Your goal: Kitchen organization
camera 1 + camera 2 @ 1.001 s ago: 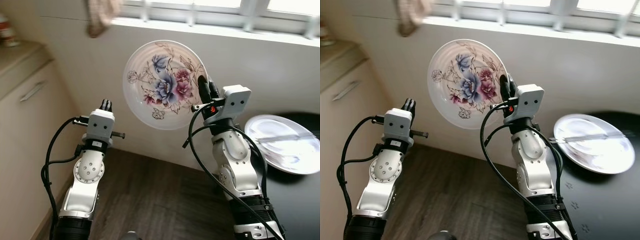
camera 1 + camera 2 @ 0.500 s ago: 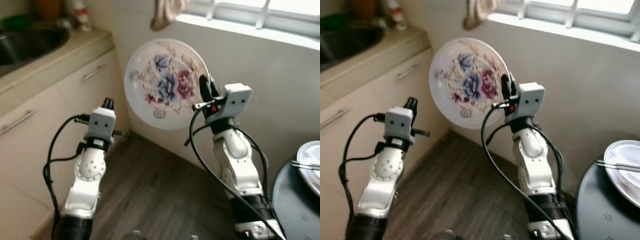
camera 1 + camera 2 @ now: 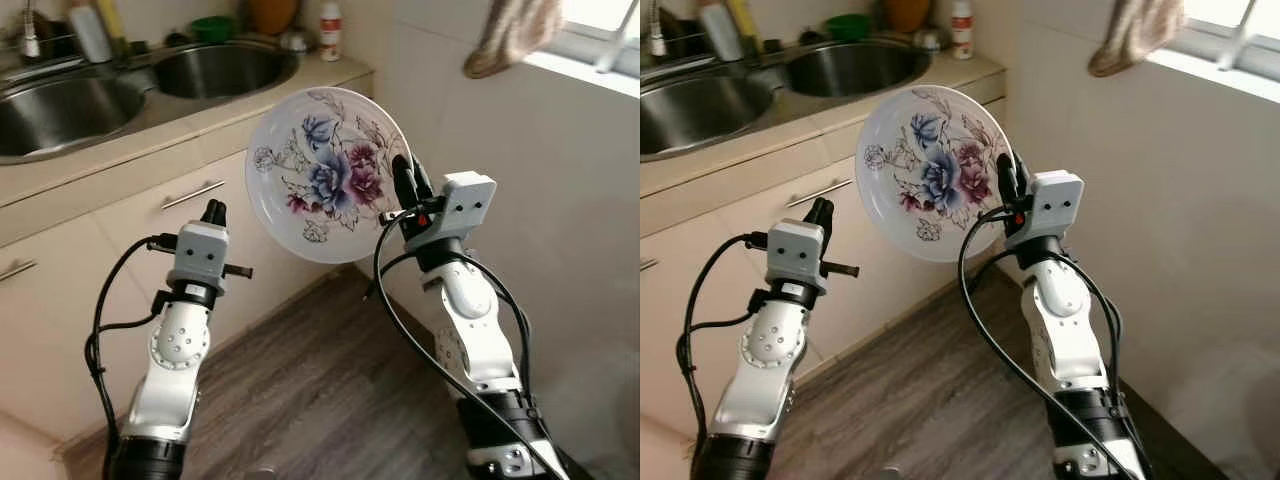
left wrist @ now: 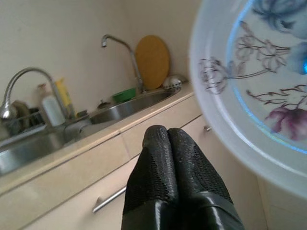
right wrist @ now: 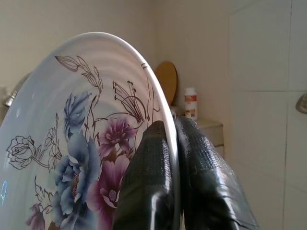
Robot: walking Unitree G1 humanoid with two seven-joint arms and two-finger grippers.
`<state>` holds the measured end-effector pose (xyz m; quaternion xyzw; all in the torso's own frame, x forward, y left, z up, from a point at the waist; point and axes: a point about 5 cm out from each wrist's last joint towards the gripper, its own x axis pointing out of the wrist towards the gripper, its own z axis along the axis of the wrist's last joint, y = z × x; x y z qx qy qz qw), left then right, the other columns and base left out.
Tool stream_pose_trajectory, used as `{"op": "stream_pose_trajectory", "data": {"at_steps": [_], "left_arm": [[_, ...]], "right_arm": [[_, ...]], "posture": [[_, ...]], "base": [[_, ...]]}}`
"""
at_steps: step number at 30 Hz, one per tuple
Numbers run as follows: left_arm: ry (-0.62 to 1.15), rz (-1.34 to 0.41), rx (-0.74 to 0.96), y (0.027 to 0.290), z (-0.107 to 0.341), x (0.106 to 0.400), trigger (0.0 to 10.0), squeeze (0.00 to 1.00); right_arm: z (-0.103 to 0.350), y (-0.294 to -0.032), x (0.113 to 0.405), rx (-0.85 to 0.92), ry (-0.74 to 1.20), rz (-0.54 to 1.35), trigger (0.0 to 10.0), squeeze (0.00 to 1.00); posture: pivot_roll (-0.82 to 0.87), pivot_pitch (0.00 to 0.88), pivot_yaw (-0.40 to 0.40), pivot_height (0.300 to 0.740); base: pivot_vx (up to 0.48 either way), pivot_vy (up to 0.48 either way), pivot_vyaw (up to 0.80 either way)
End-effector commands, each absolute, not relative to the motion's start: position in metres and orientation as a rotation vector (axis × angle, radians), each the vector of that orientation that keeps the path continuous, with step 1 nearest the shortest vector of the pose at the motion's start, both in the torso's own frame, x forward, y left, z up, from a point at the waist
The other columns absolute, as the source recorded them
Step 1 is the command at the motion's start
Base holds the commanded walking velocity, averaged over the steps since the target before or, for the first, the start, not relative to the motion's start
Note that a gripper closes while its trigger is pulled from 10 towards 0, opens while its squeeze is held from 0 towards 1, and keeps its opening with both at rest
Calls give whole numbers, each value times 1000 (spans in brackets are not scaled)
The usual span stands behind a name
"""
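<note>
Turning has brought the sink (image 3: 150, 85) and tabletop (image 3: 230, 108) into the upper left, cloth (image 3: 510, 35) upper right. My right tool (image 3: 405, 185) clamps the floral plate (image 3: 325, 170) upright mid-frame; my left tool (image 3: 212, 211) is pressed together.

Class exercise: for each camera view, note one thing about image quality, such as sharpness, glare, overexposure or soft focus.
Left eye view: flowered plate sharp, window corner washed out white. Right eye view: much the same, steel sink shows bright reflections. Left wrist view: left gripper crisp, the plate's near rim soft, with a blue fringe. Right wrist view: right gripper clear, bottle behind hazy.
</note>
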<state>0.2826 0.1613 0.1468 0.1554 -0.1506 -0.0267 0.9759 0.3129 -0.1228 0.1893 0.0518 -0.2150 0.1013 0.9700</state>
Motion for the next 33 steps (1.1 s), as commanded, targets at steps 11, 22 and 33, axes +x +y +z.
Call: {"op": "stream_pose_trajectory", "data": {"at_steps": [11,22,33], "left_arm": [[-356,-56,305,162,155,281,10000,0],[-361,-54,301,161,154,281,10000,0],[-368,-53,299,161,156,281,10000,0]], "right_arm": [[200,-121,314,98,-481,207,0,0],[203,-122,314,117,-499,199,0,0],[207,-119,315,116,-518,203,0,0]], "posture": [[-21,0,-36,740],[-20,0,-37,740],[-19,0,-39,740]], "base": [[470,0,418],[472,0,499],[472,0,440]]}}
